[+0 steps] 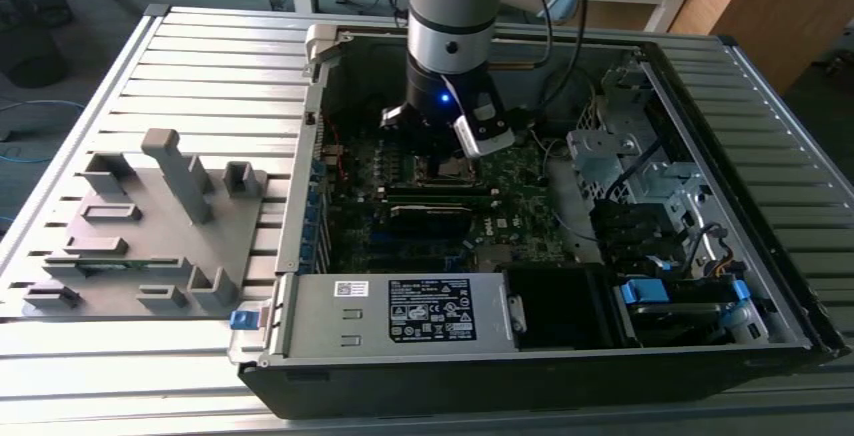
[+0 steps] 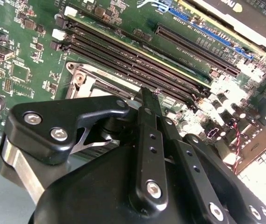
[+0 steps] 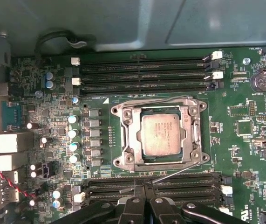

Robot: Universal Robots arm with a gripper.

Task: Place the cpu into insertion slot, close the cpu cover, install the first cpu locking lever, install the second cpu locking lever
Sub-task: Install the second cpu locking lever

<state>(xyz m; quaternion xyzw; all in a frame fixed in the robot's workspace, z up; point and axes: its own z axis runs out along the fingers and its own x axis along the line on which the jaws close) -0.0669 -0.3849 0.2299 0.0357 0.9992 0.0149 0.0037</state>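
The cpu has a dull, brushed grey metal top, ringed by the shiny bare-metal cpu cover. The motherboard is glossy green laminate. The gripper is matt black, with bright screw heads. The table is ribbed pale metal.

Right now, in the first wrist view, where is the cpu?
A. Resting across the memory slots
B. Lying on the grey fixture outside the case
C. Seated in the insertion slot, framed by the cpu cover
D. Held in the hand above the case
C: the cpu lies flat in the insertion slot, with the cpu cover around it.
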